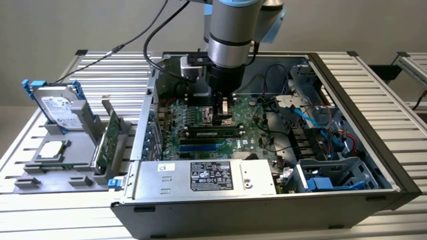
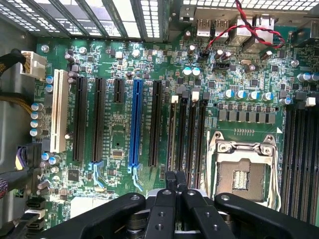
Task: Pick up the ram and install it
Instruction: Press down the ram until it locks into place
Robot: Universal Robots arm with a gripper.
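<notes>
Gripper (image 2: 176, 180), nearest, was poised above the slots (image 2: 192, 134); its grip could not be told. The ram (image 1: 213, 133), seemingly seated beside the socket (image 2: 244, 172), was judged light, stiff, fragile, best taken by its edges.

arm (image 1: 230, 30): chunky silver-grey tube, light blue cap up top, black collar just above gripper (image 1: 225, 111). black cables looping off behind. gripper all black, screw holes along fingers (image 2: 193, 209), rounded linkage arms either side.

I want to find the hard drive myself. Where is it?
On the exterior view's left, beside the open computer case, sits a grey tray. The hard drive stands upright at its far end, the only silver box with blue rails.
</notes>
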